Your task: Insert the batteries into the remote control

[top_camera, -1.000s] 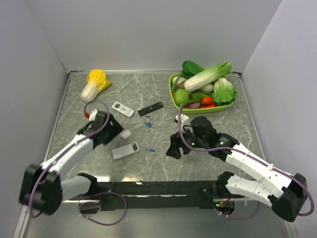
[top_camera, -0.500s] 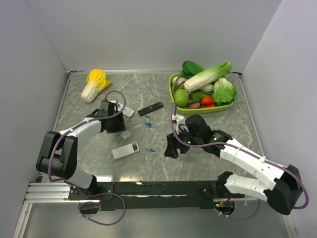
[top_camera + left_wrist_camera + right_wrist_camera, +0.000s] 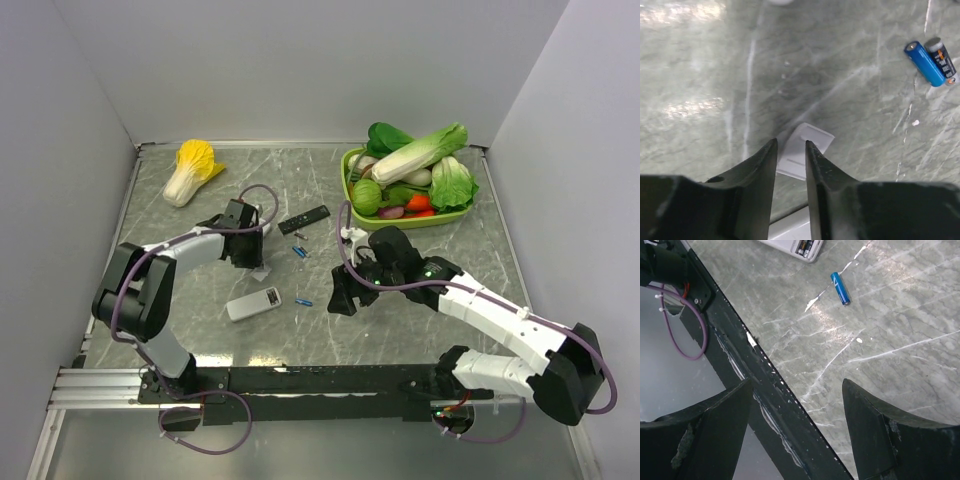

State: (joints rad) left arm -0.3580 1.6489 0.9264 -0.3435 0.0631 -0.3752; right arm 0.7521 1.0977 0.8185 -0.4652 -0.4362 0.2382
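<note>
The left claw [image 3: 791,146] points steeply down at the table [image 3: 700,60]. Its jaws stand only a narrow slit apart, and its tips are poised over a small white cover [image 3: 815,137] lying flat. I cannot tell whether the tips touch the cover. Two of the batteries [image 3: 925,64] lie side by side a little beyond, toward the table's middle. The left arm [image 3: 190,245] stretches low from the near-left corner, elbow bent and wrist turned inward. Closer to the near edge lies the remote control [image 3: 253,303], with two cells seated in its open end. The right claw [image 3: 796,390] hangs above the near edge, jaws wide apart and empty. A single blue cell [image 3: 840,288] lies on the table between it and the remote control. The right arm [image 3: 480,310] reaches in from the near-right corner, wrist bent downward.
</note>
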